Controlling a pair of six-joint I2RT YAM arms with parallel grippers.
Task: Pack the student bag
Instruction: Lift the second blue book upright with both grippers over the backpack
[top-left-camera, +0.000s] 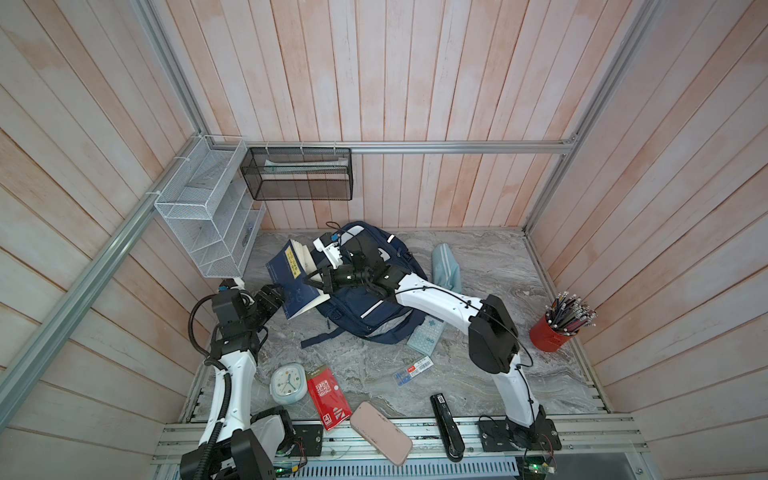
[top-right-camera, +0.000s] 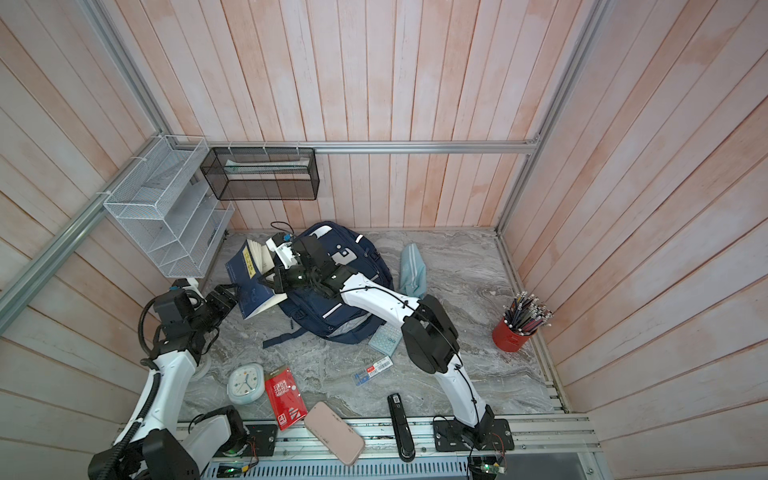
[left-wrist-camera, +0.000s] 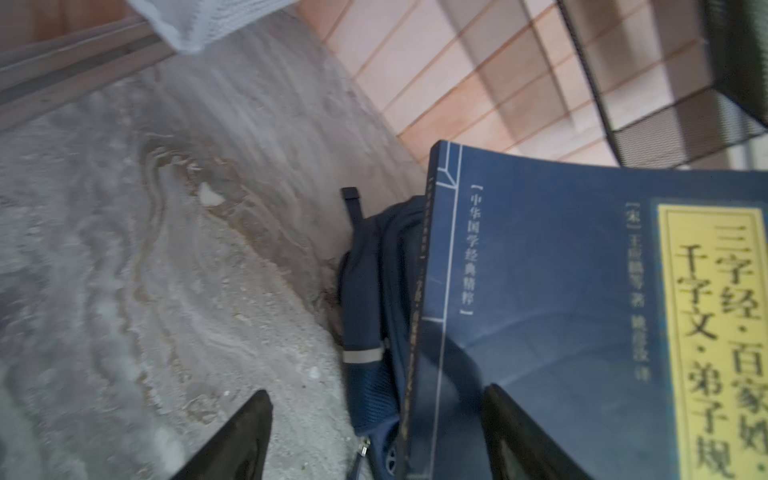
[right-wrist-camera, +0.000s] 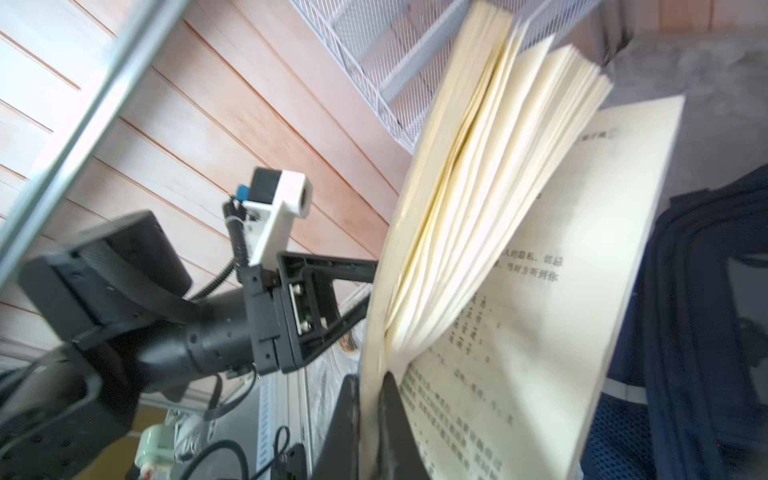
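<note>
1. Marble tabletop (top-left-camera: 365, 361), nearest: stapler (top-left-camera: 442, 419), pink case (top-left-camera: 380, 432).
2. Left claw (left-wrist-camera: 378, 392): released, jaws straddling blue book (top-left-camera: 291, 278) spine.
3. Right claw (right-wrist-camera: 371, 382): clenched on book's edge; pages fanning, so advise closing them before insertion.
4. Student bag (top-left-camera: 353, 316): far centre, partly under book.

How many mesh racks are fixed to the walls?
2. The white mesh rack hangs on the left rail; the black mesh rack hangs on the back rail, beside it. I see no others.
</note>
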